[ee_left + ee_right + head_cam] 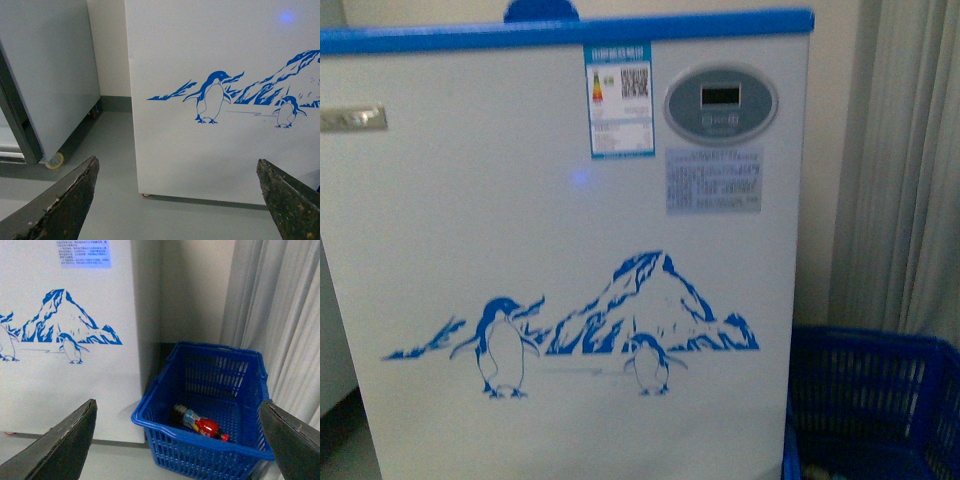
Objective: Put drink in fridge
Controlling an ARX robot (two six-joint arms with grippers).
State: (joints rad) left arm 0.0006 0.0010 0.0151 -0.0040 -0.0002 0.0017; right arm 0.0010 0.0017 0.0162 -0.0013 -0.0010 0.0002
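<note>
The white fridge [560,250], blue-rimmed and printed with penguins and a mountain, fills most of the front view, with a blue basket [860,390] just beside it at the lower right of the frame. The drink [201,425], a red-labelled bottle, lies on its side on the basket's floor. The left gripper [176,161] and right gripper [177,403] both have their jaws wide apart, gripping nothing

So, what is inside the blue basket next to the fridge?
One drink bottle with a red label and red cap lies on its side in the blue basket. Its near wall covers the front strip of the floor.
</note>
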